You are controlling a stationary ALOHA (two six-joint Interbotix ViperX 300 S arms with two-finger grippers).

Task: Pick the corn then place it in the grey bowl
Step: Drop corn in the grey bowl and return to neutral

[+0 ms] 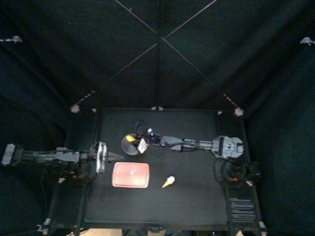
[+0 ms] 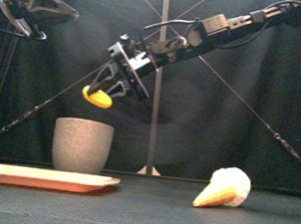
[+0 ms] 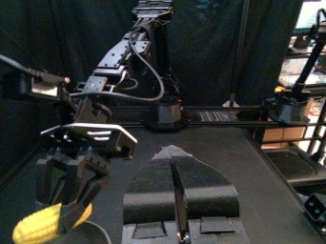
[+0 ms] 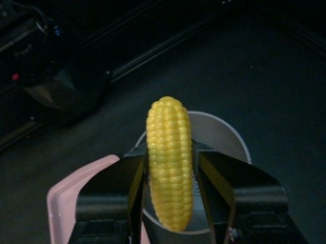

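1. The corn (image 2: 99,98) is clamped in the right gripper (image 2: 112,84), above the grey cup (image 2: 83,145) at 10 o'clock on the table.
2. Placing is in hand; lowering into the cup mouth, then release, is required.
3. The left gripper (image 3: 176,181) is parked at 9 o'clock, closed, empty.

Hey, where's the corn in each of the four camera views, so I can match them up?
Top: corn just left of centre, behind the tray.
Front: corn in the air, above the cup.
Left wrist: corn at the picture's edge, in the right pincer.
Right wrist: corn between that pincer's own jaws, over the cup.
Shared landmark: the right pincer gripping it, seen in every view.
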